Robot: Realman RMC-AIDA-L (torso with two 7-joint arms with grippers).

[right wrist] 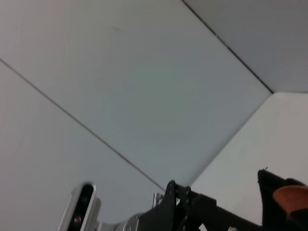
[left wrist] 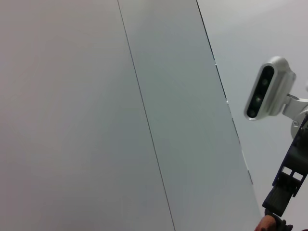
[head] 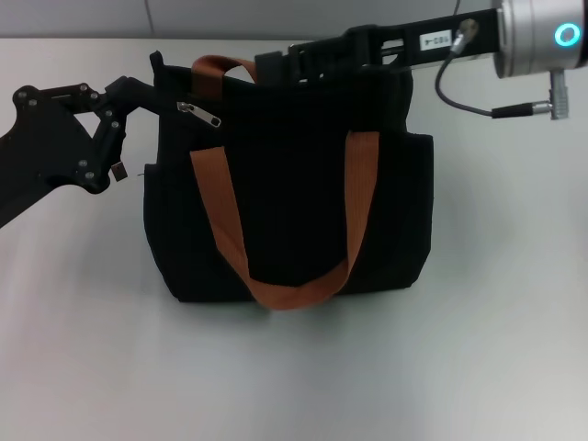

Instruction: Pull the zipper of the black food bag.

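**Q:** Orange-brown strap (head: 276,276) hangs lowest and closest on the front of the black food bag (head: 294,211), which stands upright on the grey table (head: 294,386). Where is the zipper?

**A:** Its small silver pull, the zipper (head: 197,112), lies at the bag's upper left corner, at one end of the track along the top edge.

**Q:** And the two hands?

**A:** The left hand (head: 133,103) presses against the bag's top left corner, just beside the pull; whether its fingers grip the fabric or the tab cannot be told, but they are nearly shut. The right hand (head: 276,66) reaches across the top rear edge by the second strap (head: 220,64); its fingers look closed on the rim there, though that is a judgement.

**Q:** What makes the pull go well?

**A:** Likely one hand pinning the top edge taut while the other takes only the metal tab, not cloth or strap, and draws it straight along the track. The bag is soft; a slanted tug may drag or tip it.
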